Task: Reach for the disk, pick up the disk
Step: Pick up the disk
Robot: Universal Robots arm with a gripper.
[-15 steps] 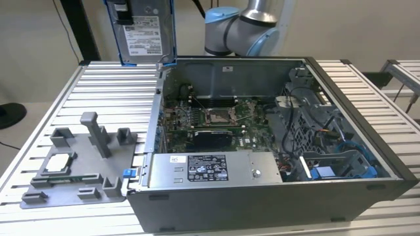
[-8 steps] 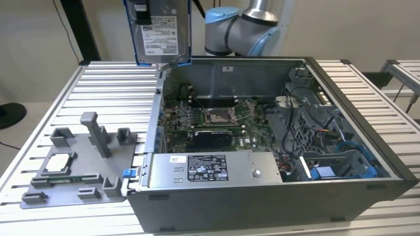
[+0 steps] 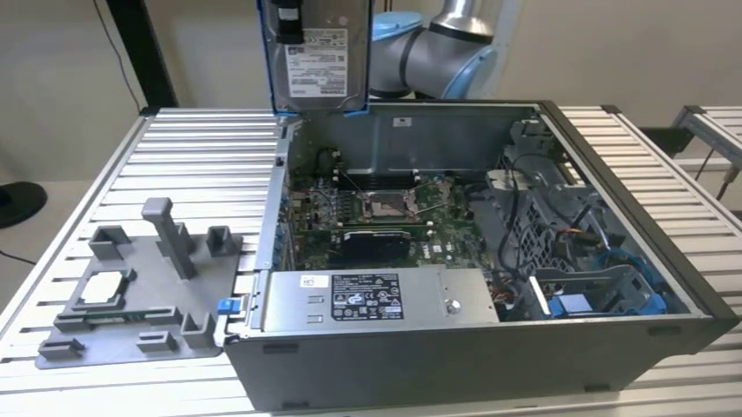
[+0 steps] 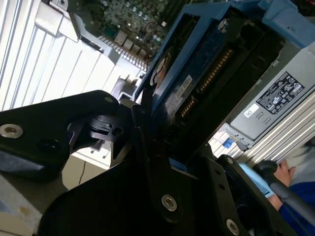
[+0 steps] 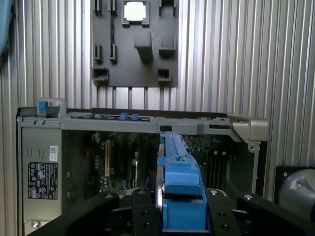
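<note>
Tool clamped on disk, upright above open computer case. Risk: edge grip slips, disk drops onto motherboard.

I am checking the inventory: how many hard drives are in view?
1: the disk, held by the end effector above the open computer case. Others may be hidden inside the case.

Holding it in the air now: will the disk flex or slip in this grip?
Probably rigid: the disk is a metal slab in a blue bracket. The gripper seems to clamp smooth plastic, so it could slide. Likely dense for its size.
</note>
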